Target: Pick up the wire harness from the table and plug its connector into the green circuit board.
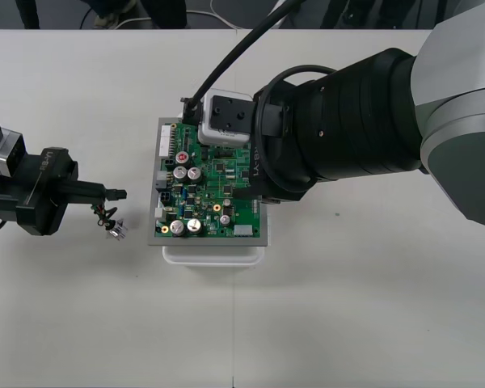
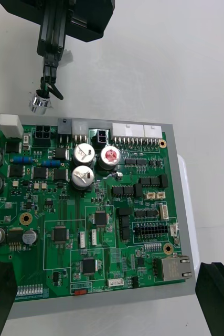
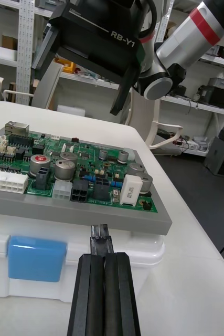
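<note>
Left tool (image 1: 117,194) pinched shut on the harness (image 1: 109,217), looks like at the plug (image 3: 100,232), just left of the green board (image 1: 214,190). Wires + socket (image 2: 38,102) dangle: light n floppy, so grab the stiff plug imo. Right tool (image 2: 110,286) spread wide over board.

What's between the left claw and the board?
Bare table, front view. The wires hang from the left claw, short of the board.
</note>
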Robot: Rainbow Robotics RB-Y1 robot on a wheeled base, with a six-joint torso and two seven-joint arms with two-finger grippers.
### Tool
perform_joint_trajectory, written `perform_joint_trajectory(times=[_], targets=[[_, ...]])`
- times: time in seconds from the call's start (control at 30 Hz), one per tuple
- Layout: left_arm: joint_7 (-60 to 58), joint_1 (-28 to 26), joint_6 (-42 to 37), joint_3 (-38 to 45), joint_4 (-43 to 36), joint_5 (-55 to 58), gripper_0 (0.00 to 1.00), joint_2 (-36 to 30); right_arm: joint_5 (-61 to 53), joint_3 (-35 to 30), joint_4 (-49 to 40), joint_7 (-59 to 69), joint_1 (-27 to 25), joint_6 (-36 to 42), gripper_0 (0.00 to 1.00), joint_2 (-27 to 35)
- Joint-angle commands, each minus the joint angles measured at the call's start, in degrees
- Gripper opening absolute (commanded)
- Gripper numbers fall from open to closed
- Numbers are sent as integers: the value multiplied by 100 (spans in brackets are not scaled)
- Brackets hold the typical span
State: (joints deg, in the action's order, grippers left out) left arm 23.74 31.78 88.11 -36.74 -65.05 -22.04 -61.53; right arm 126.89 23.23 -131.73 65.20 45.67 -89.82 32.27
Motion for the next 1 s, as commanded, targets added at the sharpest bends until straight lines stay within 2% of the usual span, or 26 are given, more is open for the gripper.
perform_joint_trajectory(times=[0.03, 0.2, 1.0], targets=[[474, 320, 189, -26, -131, 41, 0, -281, 99, 103, -72, -139, -49, -18, 100, 201], [527, 391, 189, -26, -131, -64, 0, -272, -94, 94, 288, -139, -67, -18, 100, 201], [448, 610, 189, -26, 36, -257, 0, 18, -376, 103, 516, 19, -23, -18, 100, 43]])
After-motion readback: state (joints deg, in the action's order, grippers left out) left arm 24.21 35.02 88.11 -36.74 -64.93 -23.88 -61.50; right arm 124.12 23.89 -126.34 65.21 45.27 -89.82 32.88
